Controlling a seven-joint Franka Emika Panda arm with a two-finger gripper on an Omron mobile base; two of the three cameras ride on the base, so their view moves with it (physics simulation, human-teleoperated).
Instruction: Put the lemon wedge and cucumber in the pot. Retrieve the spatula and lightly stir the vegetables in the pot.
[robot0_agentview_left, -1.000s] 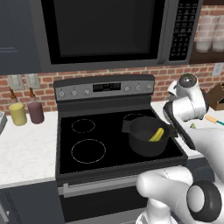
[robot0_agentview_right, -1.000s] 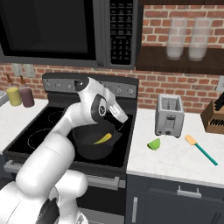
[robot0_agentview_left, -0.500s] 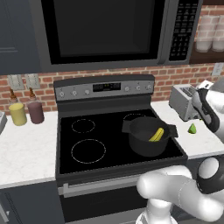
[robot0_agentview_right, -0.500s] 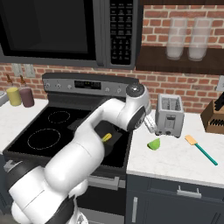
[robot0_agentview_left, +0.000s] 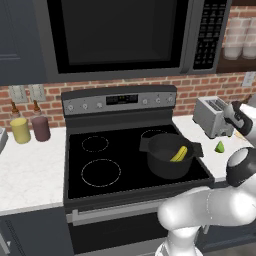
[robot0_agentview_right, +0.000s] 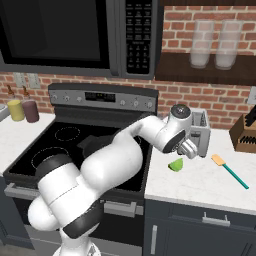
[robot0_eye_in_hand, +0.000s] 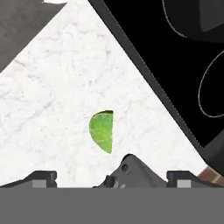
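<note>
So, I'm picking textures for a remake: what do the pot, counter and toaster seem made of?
The pot looks like dark matte metal, perhaps cast iron: no gleam. The counter looks like polished white marble or a stone imitation, with faint grey veins. The toaster looks like brushed steel: pale grey with a soft sheen.

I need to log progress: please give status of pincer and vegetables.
Pincer open, above lemon wedge on counter. Cucumber in pot. Path clear.

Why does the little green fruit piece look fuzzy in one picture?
In the hand view the lemon wedge is close and large, its edges soft and blocky; in the right base view it is small but sharper, with even light and hardly any shadow on the counter.
</note>
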